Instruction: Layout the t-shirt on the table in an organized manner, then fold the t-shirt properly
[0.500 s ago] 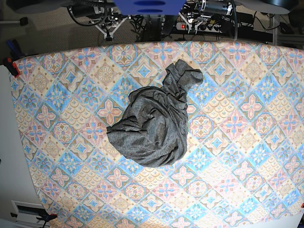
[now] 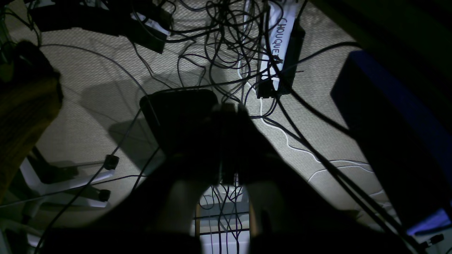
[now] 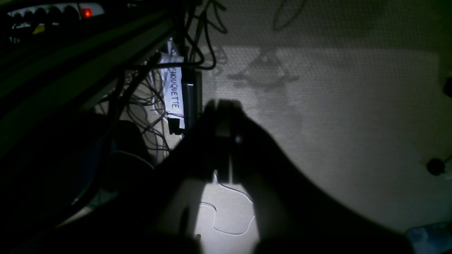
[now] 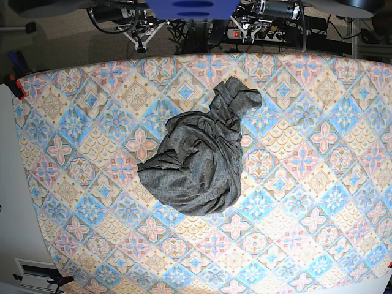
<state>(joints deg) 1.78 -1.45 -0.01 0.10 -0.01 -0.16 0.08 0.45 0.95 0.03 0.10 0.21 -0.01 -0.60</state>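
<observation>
The left gripper [image 2: 227,116] shows in its wrist view only as a dark silhouette, its two fingers pressed together with nothing between them. The right gripper [image 3: 224,113] looks the same in its own wrist view: fingers closed tip to tip, empty, black against the lit floor [image 3: 335,123].

Neither wrist view shows the shirt or the table. Both look down at the floor behind the rig. The left one takes in a tangle of cables [image 2: 226,42], a white label [image 2: 279,38] with handwritten letters on a dark power strip, a blue box [image 2: 392,116] at the right edge and a white chair base [image 2: 67,183] at lower left. The right one sees the same label [image 3: 175,93] from another side, a red light [image 3: 85,13] at the top left, and mostly bare carpet.

Only the base view shows the work itself. The shirt [image 4: 199,159] lies crumpled in a heap near the middle of the table [image 4: 318,202], somewhat toward the far edge, one bunched end [image 4: 236,95] pointing up and to the right and a broader lobe spreading toward the lower left. It is not laid out flat. In that view the arms appear only in part, at the top beyond the table's far edge, well apart from the shirt, and their fingers can just be made out there.
</observation>
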